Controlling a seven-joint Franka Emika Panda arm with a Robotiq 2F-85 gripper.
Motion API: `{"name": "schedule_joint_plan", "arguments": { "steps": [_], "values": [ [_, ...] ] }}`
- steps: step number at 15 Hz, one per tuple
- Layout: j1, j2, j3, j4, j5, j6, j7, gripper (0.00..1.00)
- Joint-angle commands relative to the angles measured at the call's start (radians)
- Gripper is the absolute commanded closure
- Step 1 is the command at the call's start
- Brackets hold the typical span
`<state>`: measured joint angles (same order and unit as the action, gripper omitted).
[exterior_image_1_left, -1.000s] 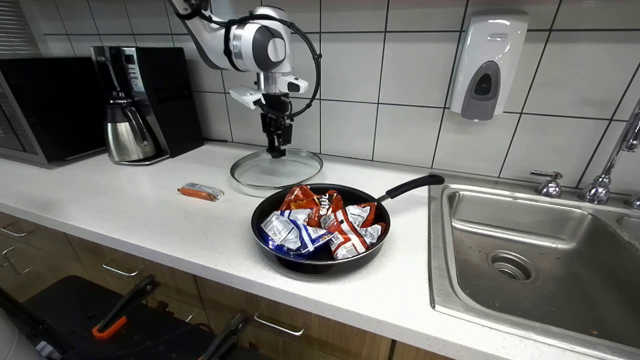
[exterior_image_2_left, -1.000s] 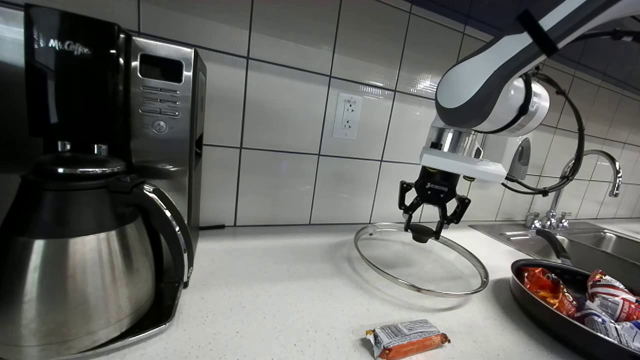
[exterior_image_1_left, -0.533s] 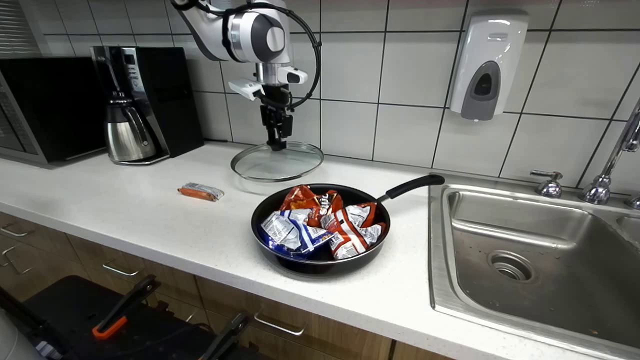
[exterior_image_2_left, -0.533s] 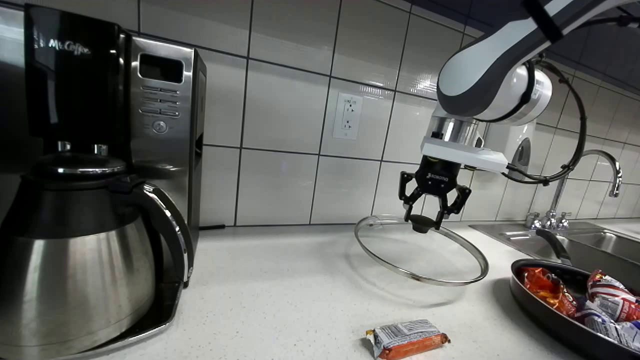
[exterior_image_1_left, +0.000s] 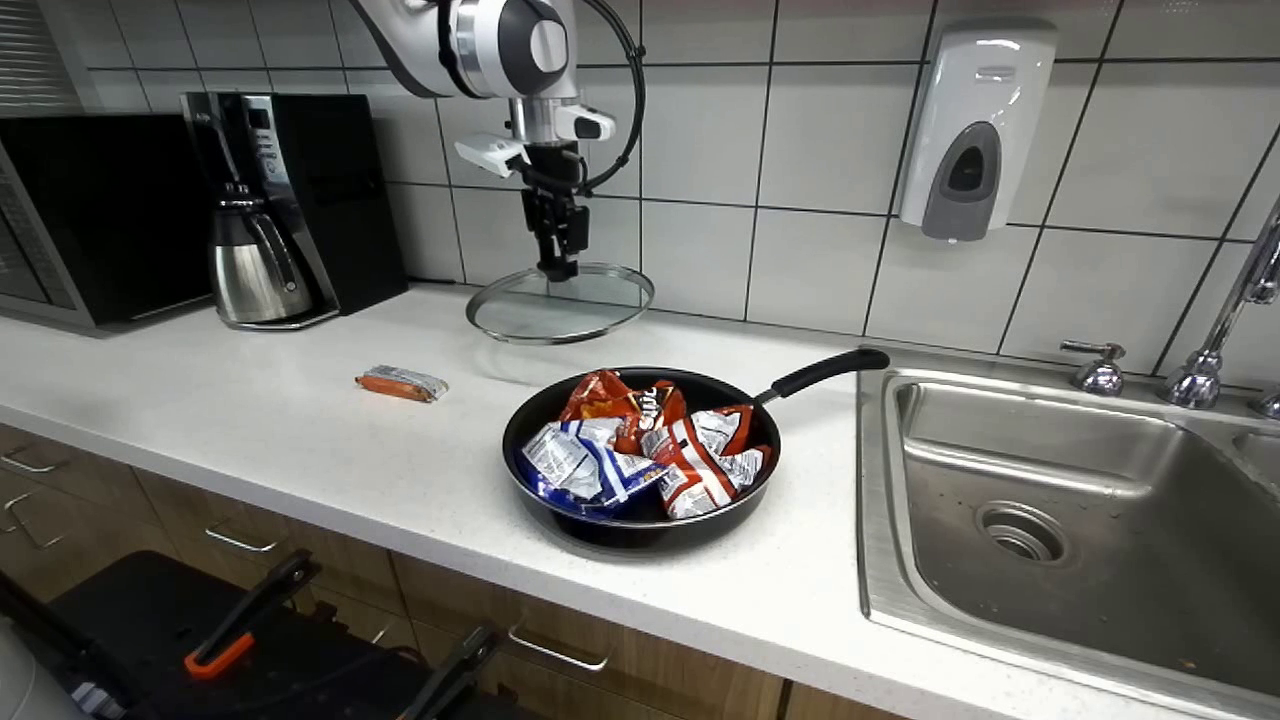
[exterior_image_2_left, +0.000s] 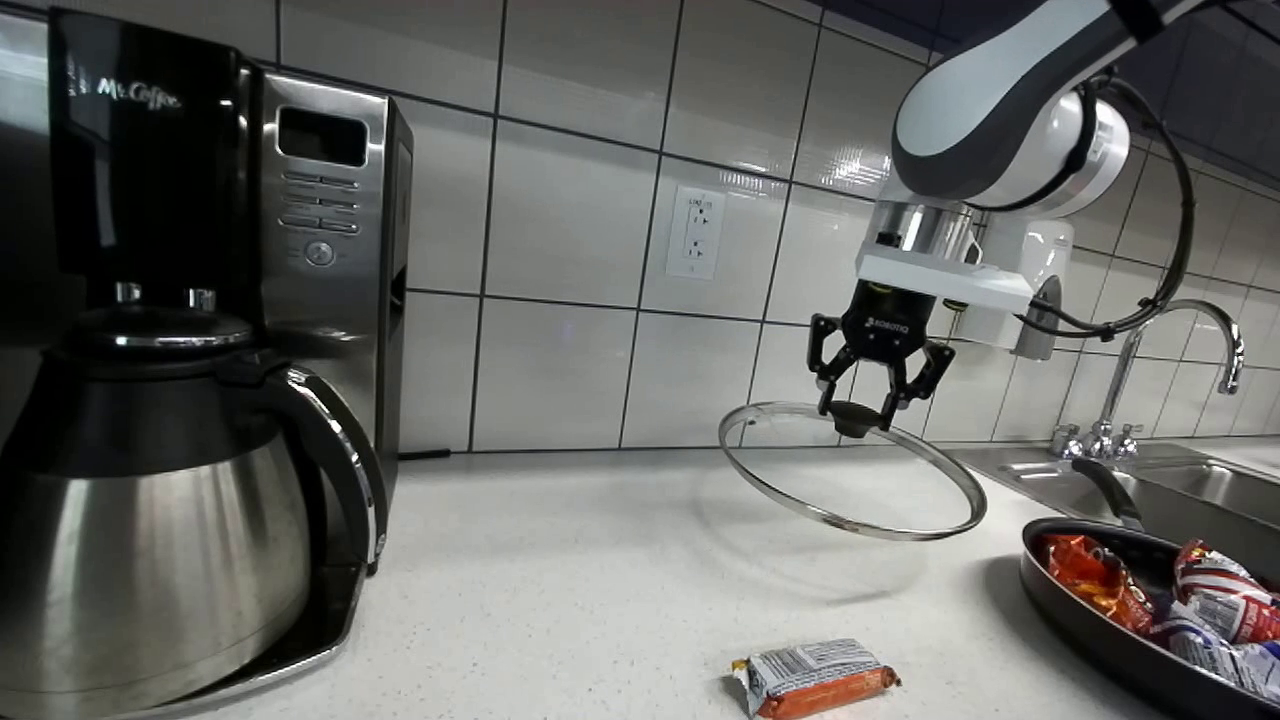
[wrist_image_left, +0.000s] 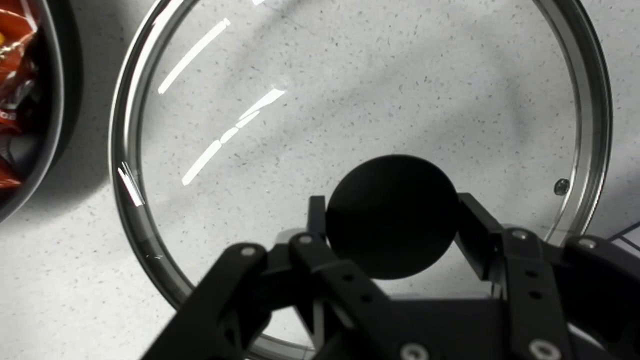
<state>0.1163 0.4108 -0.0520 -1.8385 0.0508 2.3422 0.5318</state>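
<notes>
In an exterior view, at the far left of a white counter (exterior_image_1_left: 300, 430), stands a black microwave (exterior_image_1_left: 110, 215), cut off by the picture's edge. Next comes a coffee maker (exterior_image_1_left: 340, 200), its steel pot (exterior_image_1_left: 258, 275) seated on the base. A small orange-and-silver packet (exterior_image_1_left: 402, 384) lies flat in front.

Then comes the gripper (exterior_image_2_left: 856, 412), pointing down, its two fingers (wrist_image_left: 316, 215) clamped on opposite sides of the black knob (wrist_image_left: 392, 217) of a glass lid (exterior_image_1_left: 560, 310). The knob stands up at the lid's centre, presumably why it is held there: it gives straight fingers a grip and balances the wide disc. The lid hangs clear of the counter; whether it is quite level is hard to judge.

To the right and nearer the viewer sits a black pan (exterior_image_1_left: 645, 537), its sides keeping a heap of snack bags (exterior_image_1_left: 700, 470) together, its handle (exterior_image_1_left: 825, 372) pointing toward a sink (exterior_image_1_left: 880, 500) that runs out of the picture.

In the wrist view, the gripper covers part of the lid's lower rim (wrist_image_left: 124, 130), the top is cut off, and only a slice of pan shows. The bags overlap, hiding parts of one another.
</notes>
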Motion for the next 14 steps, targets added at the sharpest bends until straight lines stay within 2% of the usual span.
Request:
{"name": "schedule_joint_plan", "arguments": {
  "steps": [1,14],
  "values": [
    [0.005,-0.091,-0.015,-0.063,-0.021,-0.011,0.011,0.61],
    [-0.023,-0.296,-0.038,-0.305,-0.053,0.027,0.007,0.61]
  ]
}}
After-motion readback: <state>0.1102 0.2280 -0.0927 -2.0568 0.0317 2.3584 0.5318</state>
